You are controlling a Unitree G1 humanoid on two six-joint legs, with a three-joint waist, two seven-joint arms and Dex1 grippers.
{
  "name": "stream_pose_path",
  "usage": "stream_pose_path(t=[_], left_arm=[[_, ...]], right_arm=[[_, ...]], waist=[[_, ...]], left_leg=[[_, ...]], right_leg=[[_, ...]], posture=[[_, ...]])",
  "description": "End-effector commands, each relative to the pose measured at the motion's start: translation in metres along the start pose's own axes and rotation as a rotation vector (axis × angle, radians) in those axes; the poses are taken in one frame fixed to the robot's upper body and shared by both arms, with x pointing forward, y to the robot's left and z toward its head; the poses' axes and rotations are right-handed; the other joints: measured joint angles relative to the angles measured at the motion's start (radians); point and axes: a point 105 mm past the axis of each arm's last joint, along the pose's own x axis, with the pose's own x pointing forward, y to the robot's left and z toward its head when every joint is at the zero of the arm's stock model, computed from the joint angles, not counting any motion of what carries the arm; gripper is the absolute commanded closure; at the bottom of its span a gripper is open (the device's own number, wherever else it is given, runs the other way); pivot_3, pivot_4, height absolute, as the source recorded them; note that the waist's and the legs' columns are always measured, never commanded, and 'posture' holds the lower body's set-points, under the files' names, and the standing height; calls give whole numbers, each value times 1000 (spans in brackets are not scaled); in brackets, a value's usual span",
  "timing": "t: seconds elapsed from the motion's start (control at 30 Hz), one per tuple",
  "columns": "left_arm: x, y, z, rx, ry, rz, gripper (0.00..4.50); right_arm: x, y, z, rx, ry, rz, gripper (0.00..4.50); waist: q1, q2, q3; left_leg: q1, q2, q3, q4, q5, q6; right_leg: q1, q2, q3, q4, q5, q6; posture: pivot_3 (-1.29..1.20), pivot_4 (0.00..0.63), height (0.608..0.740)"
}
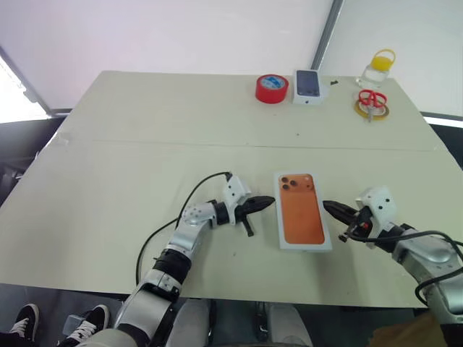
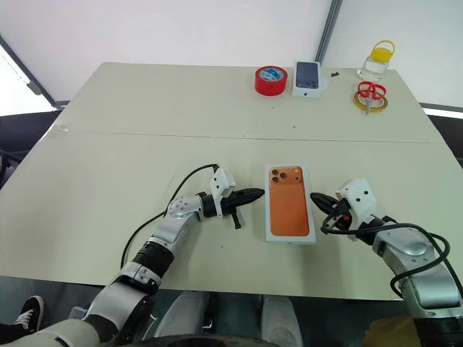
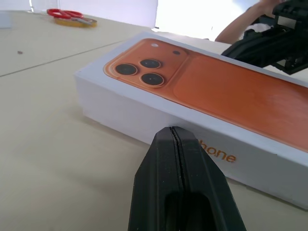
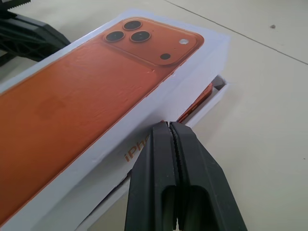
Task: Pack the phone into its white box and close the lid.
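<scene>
The white box point(image 4: 217, 92) lies in the middle of the near table half. Its lid point(image 1: 302, 210), printed with an orange phone back and camera lenses, rests on it. In the right wrist view the lid sits raised on that side, and an orange sliver of the phone point(image 4: 198, 102) shows in the gap above the tray. My left gripper point(image 1: 269, 202) is shut, its tip right at the box's left long side point(image 3: 144, 120). My right gripper point(image 1: 327, 206) is shut too, its tip against the lid's right side wall point(image 4: 144, 144). I cannot tell whether either tip touches.
At the far edge of the table stand a red tape roll point(image 1: 272, 88), a small box picturing a dark phone point(image 1: 307, 86), red scissors point(image 1: 372, 98) on a yellow tape ring, and a clear jar with a yellow lid point(image 1: 377, 69). A black cable point(image 1: 170, 228) loops beside my left arm.
</scene>
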Motion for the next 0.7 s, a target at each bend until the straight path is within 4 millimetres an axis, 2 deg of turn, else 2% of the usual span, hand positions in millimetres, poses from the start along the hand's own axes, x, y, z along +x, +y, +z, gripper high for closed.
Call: stream_pose_path(t=[0.03, 0.27, 0.57, 0.7], left_arm=[[9, 5, 19, 47, -62, 8, 4500], [17, 7, 27, 65, -79, 5, 4500], [14, -1, 14, 52, -50, -10, 4500], [15, 0, 15, 40, -46, -5, 4500]], right_arm=[[0, -1, 15, -18, -54, -11, 4450], [6, -7, 13, -29, -23, -40, 4450], [6, -10, 7, -65, 11, -49, 4450], [3, -10, 2, -54, 26, -53, 4450]], waist=[[0, 0, 0], [-1, 0, 0], [-1, 0, 0], [-1, 0, 0]], left_leg=[[0, 0, 0, 0, 0, 0], [0, 0, 0, 0, 0, 0], [0, 0, 0, 0, 0, 0], [0, 0, 0, 0, 0, 0]], right_leg=[[0, 0, 0, 0, 0, 0], [0, 0, 0, 0, 0, 0], [0, 0, 0, 0, 0, 1], [0, 0, 0, 1, 0, 1]], posture=[[0, 150, 739], [0, 150, 739], [0, 150, 739], [0, 150, 739]])
